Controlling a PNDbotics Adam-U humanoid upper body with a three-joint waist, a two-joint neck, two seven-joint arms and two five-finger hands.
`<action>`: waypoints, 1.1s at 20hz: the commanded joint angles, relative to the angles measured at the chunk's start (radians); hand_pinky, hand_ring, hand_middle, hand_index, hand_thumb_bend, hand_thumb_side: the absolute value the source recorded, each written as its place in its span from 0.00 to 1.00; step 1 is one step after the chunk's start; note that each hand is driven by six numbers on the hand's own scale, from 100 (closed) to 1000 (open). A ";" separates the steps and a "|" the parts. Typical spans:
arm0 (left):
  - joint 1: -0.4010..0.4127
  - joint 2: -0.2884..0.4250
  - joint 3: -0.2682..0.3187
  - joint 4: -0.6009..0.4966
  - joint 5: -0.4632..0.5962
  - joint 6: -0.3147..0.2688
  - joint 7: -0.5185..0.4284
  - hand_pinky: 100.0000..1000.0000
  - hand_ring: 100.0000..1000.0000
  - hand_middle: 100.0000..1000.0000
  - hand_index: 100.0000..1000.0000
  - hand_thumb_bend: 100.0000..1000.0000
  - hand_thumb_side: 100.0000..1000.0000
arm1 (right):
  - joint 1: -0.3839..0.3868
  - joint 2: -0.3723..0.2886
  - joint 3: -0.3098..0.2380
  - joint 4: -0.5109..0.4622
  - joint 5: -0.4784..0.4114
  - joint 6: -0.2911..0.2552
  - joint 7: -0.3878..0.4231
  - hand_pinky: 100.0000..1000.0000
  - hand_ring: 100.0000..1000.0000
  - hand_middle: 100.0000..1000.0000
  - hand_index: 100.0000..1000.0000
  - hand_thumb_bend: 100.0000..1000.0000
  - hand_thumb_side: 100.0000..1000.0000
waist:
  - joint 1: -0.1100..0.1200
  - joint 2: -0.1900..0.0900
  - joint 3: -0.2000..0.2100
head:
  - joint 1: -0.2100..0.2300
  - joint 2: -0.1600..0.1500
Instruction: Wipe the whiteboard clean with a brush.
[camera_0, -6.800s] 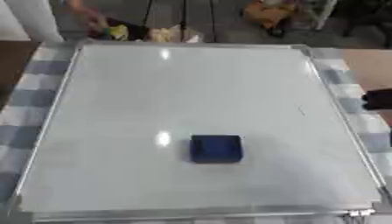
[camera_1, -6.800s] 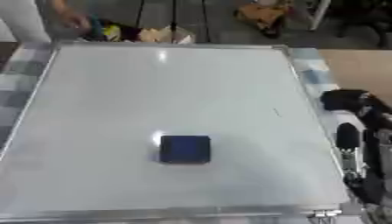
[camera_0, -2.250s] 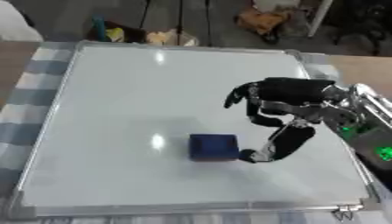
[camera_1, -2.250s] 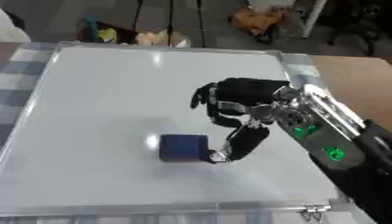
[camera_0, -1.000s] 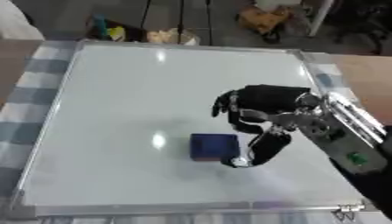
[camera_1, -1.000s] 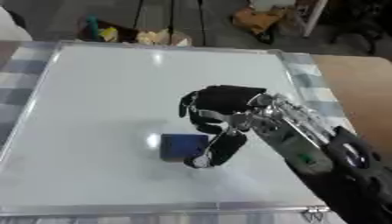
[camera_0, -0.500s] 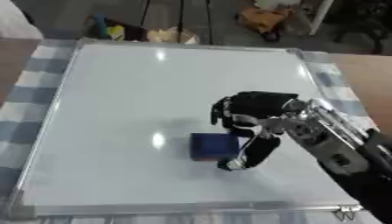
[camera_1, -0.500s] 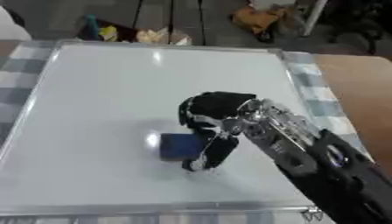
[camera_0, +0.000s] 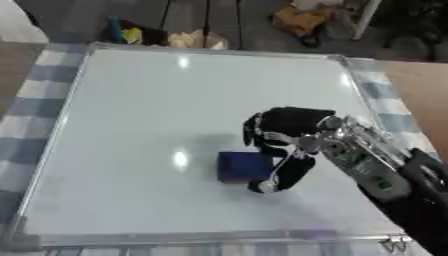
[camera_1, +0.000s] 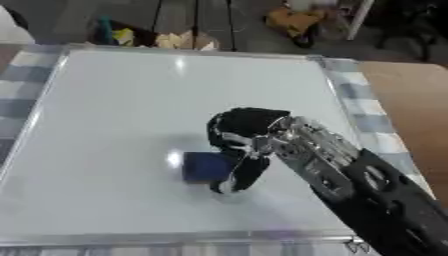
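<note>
A dark blue block-shaped brush (camera_0: 244, 166) lies flat on the whiteboard (camera_0: 157, 100), a little below its middle. The board shows no marks that I can see. My right hand (camera_0: 284, 131) comes in from the lower right and hovers over the brush's right end. Its fingers curl down behind the brush's far edge and its thumb (camera_0: 282, 176) reaches down along the right and near side. The hand brackets the brush; I cannot tell whether it is pressed against it. My left hand is out of sight.
The whiteboard has a silver frame (camera_0: 201, 237) and lies on a blue-and-white checked cloth (camera_0: 33, 100). Beyond the far edge is floor clutter, a yellow-and-blue item (camera_0: 122, 34) and a tan bag (camera_0: 303, 19). Brown tabletop (camera_0: 420, 95) shows on the right.
My right hand came in from the right, moved left and lowered over the brush, its fingers and thumb closing in around it. The brush has stayed in place.
</note>
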 joint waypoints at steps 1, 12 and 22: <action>-0.011 0.002 -0.002 -0.018 0.003 0.000 -0.004 0.31 0.67 0.56 0.55 0.06 0.93 | -0.012 -0.008 -0.005 -0.001 0.002 0.001 -0.007 0.75 0.76 0.66 0.00 0.33 0.32 | 0.004 -0.015 0.001 | -0.003 -0.009; -0.013 0.001 -0.002 -0.018 0.003 0.001 -0.005 0.31 0.67 0.56 0.55 0.06 0.93 | -0.011 0.001 0.000 0.006 -0.003 0.006 -0.024 0.73 0.75 0.62 0.00 0.32 0.29 | 0.004 -0.014 0.002 | -0.002 -0.009; -0.017 -0.001 -0.004 -0.018 0.005 0.001 -0.006 0.31 0.67 0.56 0.55 0.06 0.93 | -0.010 0.009 0.005 0.027 -0.007 0.019 -0.055 0.72 0.74 0.61 0.00 0.27 0.26 | 0.001 -0.013 0.008 | -0.004 -0.016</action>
